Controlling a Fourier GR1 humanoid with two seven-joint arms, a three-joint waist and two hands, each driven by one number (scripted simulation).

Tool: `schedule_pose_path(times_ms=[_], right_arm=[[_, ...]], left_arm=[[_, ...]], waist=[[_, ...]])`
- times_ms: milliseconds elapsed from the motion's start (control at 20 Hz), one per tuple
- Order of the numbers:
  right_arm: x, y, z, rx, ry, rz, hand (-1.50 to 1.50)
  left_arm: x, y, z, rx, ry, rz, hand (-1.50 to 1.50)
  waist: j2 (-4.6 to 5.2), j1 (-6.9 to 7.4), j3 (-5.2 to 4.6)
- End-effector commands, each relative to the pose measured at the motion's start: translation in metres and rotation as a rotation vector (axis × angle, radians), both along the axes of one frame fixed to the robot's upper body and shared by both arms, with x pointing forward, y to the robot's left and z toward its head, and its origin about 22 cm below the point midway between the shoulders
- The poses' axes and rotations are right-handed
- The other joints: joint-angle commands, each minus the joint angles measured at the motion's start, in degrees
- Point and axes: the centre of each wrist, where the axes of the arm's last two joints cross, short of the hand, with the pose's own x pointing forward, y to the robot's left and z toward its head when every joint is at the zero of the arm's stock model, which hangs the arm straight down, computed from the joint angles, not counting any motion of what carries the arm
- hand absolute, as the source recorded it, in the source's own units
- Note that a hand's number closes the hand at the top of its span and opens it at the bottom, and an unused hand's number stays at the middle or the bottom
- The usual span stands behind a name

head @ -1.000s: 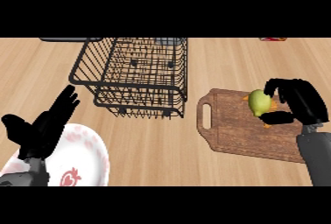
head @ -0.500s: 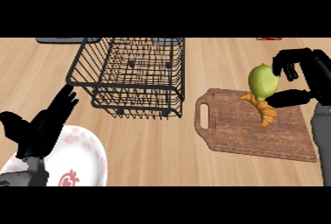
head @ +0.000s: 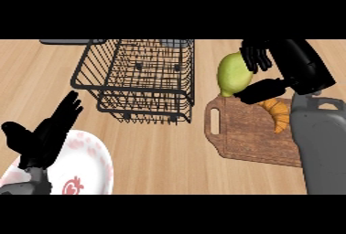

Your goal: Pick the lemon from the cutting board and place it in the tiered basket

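Yellow-green oval lemon (head: pixel 234 75) in right hand (head: pixel 270 68), black wire basket (head: pixel 138 77), wood board (head: pixel 253 137).

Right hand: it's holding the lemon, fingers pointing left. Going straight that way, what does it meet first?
Most likely the tiered basket: the right hand holds the lemon just right of its right wall, above the cutting board. Height is unclear from this view, so the lemon might pass over the top rim.

two matte black hands, left hand (head: pixel 42 137) and right hand (head: pixel 280 68), on plain grey forearms.
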Motion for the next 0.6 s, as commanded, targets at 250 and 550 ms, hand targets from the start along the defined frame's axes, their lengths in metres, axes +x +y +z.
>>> schedule_pose_path(times_ms=[250, 550], right_arm=[[0.002, 0.117, 0.033, 0.014, 0.039, 0.006, 1.50], [0.006, 0.146, 0.005, -0.012, 0.104, -0.003, 1.50]], left_arm=[[0.011, -0.015, 0.006, -0.013, -0.001, 0.009, 0.00], [0.019, -0.022, 0.000, -0.008, -0.002, -0.010, 0.00]], waist=[[0.12, 0.31, 0.01], [0.16, 0.23, 0.02]])
